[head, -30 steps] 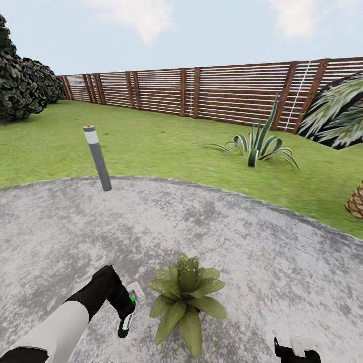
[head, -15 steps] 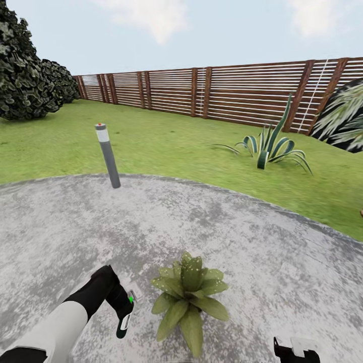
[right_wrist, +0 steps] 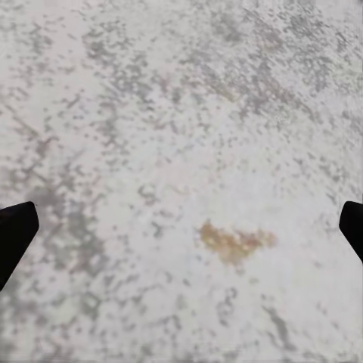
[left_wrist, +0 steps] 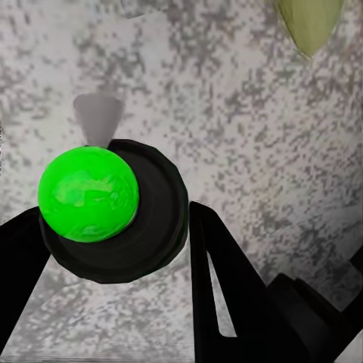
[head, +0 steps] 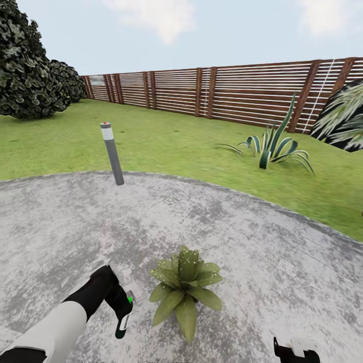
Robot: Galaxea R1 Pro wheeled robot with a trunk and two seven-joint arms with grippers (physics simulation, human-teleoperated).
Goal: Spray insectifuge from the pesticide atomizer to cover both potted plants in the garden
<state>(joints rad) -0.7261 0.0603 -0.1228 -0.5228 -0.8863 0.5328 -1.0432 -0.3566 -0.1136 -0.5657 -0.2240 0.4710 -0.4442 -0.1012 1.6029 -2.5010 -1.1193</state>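
Note:
One potted plant (head: pixel 185 288), a low rosette of speckled green leaves, stands on the round grey stone patio (head: pixel 262 237) of the garden. Just left of it, my left gripper (head: pixel 123 317) is shut on the pesticide atomizer (head: pixel 130 297), a small pale sprayer with a green spot. In the left wrist view the atomizer (left_wrist: pixel 89 193) shows as a green ball on a black disc between the gripper's (left_wrist: pixel 113 253) dark fingers (left_wrist: pixel 227 302), with a grey nozzle ahead and a leaf tip (left_wrist: pixel 308 23) of the plant at the edge. My right gripper (head: pixel 297 350) hangs open over bare stone (right_wrist: pixel 181 227).
A grey bollard light (head: pixel 113 154) stands at the patio's far edge. Lawn lies beyond, with a striped agave (head: pixel 269 146), dark bushes (head: pixel 30 70), palm fronds (head: pixel 343 116) and a brown slatted fence (head: pixel 242 93) at the back.
The whole view has panned left, so bollard, fence and agave sit further right in the picture. The plant appears slightly higher. Both arms keep their pose, the left still holding the atomizer.

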